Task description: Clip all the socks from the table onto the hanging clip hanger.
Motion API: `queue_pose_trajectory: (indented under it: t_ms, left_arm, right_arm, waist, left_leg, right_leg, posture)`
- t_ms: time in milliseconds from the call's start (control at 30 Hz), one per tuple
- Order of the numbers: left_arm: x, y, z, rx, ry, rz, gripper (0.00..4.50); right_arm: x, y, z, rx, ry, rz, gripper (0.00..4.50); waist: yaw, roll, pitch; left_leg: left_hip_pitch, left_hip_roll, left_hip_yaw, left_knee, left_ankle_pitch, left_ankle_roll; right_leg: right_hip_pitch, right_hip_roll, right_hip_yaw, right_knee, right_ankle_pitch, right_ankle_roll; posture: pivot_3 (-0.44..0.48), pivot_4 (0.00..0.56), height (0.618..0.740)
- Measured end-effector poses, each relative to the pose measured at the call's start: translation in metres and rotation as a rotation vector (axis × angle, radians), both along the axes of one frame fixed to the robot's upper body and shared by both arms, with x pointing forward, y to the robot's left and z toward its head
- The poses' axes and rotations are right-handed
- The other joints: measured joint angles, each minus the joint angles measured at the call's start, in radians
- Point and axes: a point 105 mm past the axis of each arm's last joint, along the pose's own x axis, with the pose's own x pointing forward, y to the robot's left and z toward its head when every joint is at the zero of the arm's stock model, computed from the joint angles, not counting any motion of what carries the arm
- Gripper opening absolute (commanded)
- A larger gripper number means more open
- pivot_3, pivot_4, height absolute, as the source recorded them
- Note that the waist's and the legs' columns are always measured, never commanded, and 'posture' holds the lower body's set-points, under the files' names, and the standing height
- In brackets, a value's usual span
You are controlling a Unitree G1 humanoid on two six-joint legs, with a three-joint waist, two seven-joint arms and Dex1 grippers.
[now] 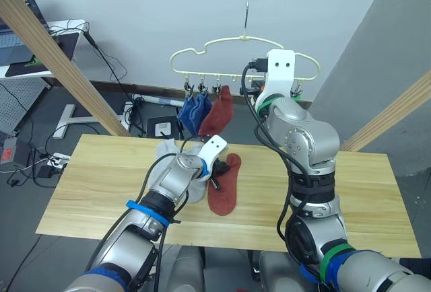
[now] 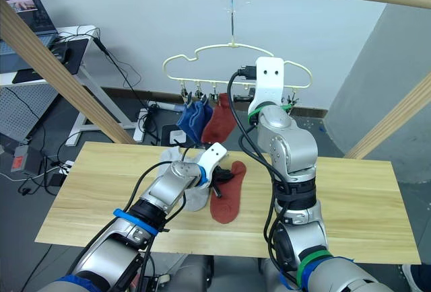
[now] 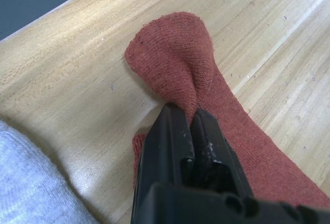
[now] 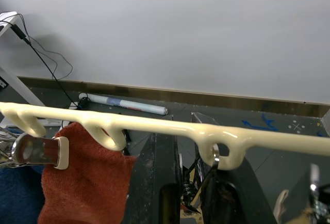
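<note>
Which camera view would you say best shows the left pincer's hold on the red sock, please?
The left wrist view: the left pincer pinches a raised fold of the red sock on the table. Both eye views show this pinch small, partly hidden.

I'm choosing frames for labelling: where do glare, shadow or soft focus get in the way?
Left wrist view: glossy glare on the table beside the red sock pinched in the left gripper; its fingers are dark and soft. Right wrist view: the right gripper is dark against the hanger. Head views: evenly lit.
</note>
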Motion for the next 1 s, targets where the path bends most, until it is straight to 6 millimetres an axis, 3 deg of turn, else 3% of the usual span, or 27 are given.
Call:
queue_pose_trajectory:
  t_ms: [200,467,633,833,1000]
  left_arm:
    - [-0.004,-0.006,0.005,-0.126,0.039,0.031,0.02]
    - [0.0,-0.025,0.074,-0.42,-0.036,-0.005,0.02]
    - [0.004,-0.034,0.103,-0.511,-0.063,-0.026,0.02]
    - [0.008,-0.043,0.124,-0.549,-0.1,-0.051,0.02]
    - [0.009,-0.044,0.127,-0.556,-0.106,-0.051,0.02]
  right_arm:
    - [0.0,0.0,-0.001,0.002,0.006,0.002,0.09]
    - [-0.001,-0.003,-0.001,0.032,0.045,0.019,0.09]
    - [-0.002,-0.003,0.005,0.046,0.054,0.032,0.09]
    - [-0.003,-0.002,0.005,0.059,0.059,0.041,0.09]
    - [-0.003,-0.002,0.005,0.06,0.06,0.035,0.09]
  waist:
    - [0.0,0.0,0.0]
    - [0.0,0.0,0.0]
    - [0.0,0.0,0.0]
    - [-0.003,0.0,0.0]
    - [-0.004,0.0,0.0]
  left_leg:
    - [0.0,0.0,0.0,0.0,0.0,0.0]
    - [0.0,0.0,0.0,0.0,0.0,0.0]
    - [0.0,0.0,0.0,0.0,0.0,0.0]
    - [0.0,0.0,-0.001,0.0,0.0,0.0]
    - [0.0,0.0,0.0,0.0,0.0,0.0]
  right_leg:
    - [0.0,0.0,0.0,0.0,0.0,0.0]
    - [0.0,0.0,0.0,0.0,0.0,0.0]
    - [0.0,0.0,0.0,0.0,0.0,0.0]
    - [0.0,0.0,-0.001,0.0,0.0,0.0]
    - [0.0,0.0,0.0,0.0,0.0,0.0]
  posture:
    - [0.02,0.283,0.74]
    - [0.024,0.287,0.74]
    - [0.018,0.284,0.74]
    - [0.012,0.28,0.74]
    - [0.011,0.277,0.74]
